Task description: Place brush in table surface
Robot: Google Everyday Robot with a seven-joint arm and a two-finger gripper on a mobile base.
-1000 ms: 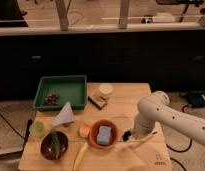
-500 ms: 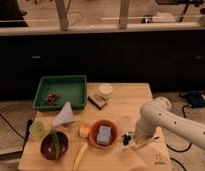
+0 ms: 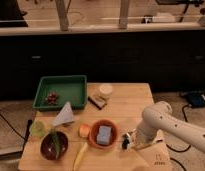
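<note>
The brush (image 3: 146,145) has a pale thin handle that points right, and its dark head lies by the gripper. It is low over the front right of the light wooden table surface (image 3: 128,107), just right of the orange bowl (image 3: 102,134). My gripper (image 3: 129,140) hangs from the white arm (image 3: 163,122), which reaches in from the right. The gripper is shut on the brush near its head. I cannot tell whether the brush touches the wood.
The orange bowl holds a blue sponge (image 3: 104,134). A yellow-handled utensil (image 3: 80,155), brown bowl (image 3: 53,145), green cup (image 3: 38,128) and pale cone (image 3: 63,115) sit at left. A green tray (image 3: 61,91) and white cup (image 3: 105,90) stand at the back. A dark logo (image 3: 160,162) marks the front right corner.
The arm has lowered the gripper and the brush toward the tabletop and slightly right, next to the orange bowl. Nothing else has moved.
</note>
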